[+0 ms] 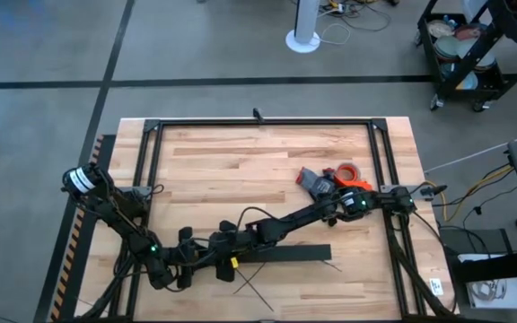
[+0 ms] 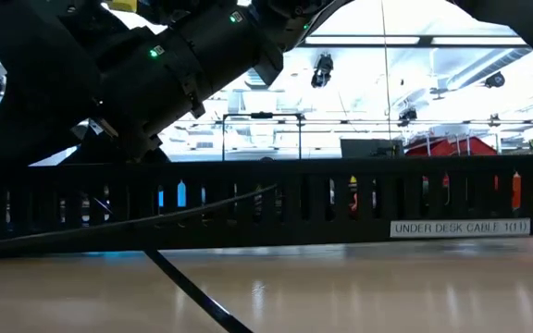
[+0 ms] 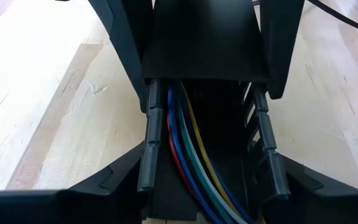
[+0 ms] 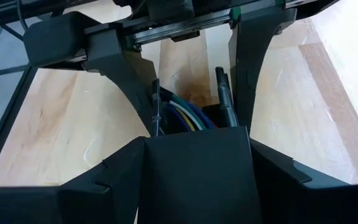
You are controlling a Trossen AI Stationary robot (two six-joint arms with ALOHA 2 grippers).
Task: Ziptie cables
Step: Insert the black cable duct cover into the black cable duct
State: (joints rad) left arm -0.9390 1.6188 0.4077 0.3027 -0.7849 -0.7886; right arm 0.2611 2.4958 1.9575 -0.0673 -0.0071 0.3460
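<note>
Cables (image 3: 194, 155) in the duct (image 1: 285, 254), between spread left claw (image 3: 207, 146) and spread right claw (image 4: 188, 106).

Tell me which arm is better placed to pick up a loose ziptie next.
Right, probably: the right gripper sits over the duct, nearer the loose zipties; the left gripper lies farther off.

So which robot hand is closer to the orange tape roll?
Neither is close, but the right gripper is nearer. Both meet at the black duct at the table's front; the left gripper sits farther from the tape roll.
</note>
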